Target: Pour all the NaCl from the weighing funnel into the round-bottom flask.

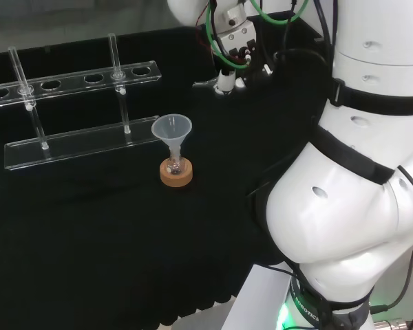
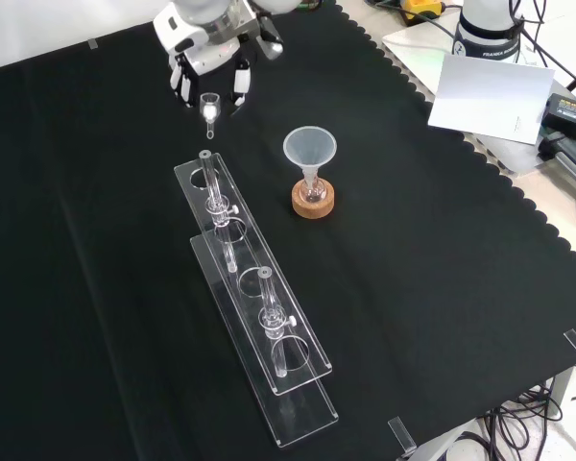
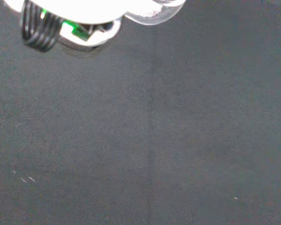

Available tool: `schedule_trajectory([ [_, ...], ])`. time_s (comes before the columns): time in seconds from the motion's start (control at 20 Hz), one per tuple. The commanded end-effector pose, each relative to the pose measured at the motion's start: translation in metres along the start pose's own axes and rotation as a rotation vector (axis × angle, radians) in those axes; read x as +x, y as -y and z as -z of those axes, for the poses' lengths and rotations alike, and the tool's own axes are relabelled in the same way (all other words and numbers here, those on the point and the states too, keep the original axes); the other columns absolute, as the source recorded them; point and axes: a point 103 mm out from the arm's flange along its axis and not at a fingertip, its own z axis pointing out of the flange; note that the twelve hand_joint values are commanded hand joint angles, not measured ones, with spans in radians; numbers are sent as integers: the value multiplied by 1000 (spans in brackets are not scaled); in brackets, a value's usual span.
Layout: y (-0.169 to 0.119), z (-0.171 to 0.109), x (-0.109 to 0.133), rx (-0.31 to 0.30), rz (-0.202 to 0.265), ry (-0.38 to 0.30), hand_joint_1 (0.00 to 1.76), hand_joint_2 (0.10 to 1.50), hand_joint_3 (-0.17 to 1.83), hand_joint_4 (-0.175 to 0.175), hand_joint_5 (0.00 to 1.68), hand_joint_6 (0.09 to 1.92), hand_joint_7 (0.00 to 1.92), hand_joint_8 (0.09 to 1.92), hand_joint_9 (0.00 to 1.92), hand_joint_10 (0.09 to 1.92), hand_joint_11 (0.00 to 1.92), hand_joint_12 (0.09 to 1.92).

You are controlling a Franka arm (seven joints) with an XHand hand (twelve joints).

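Weighing funnel (image 2: 209, 104) sat pinched in the hand (image 2: 204, 48) at frame top, unpoured, apart from the round-bottom flask (image 2: 313, 193).

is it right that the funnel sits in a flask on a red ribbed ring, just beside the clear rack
Not quite: the stand under the flask is a cork ring, not red ribbed, as the front view shows. The funnel does sit in the flask, beside the clear rack.
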Motion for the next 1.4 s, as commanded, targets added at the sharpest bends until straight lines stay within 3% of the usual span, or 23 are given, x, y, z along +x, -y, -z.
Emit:
schedule_trajectory([
  [0.05, 39, 20, -8, 6, -42, 23, 1156, 638, 589, 175, 1447, 311, 890, 565, 1279, 138, 1057, 908],
  [0.95, 136, 48, 19, -1, -54, 61, 1156, 639, 587, 175, 1448, 307, 890, 565, 1283, 132, 1059, 905],
  [1.4, 165, 49, 36, 20, -45, 98, 1156, 639, 587, 175, 1449, 306, 889, 565, 1286, 128, 1060, 903],
])
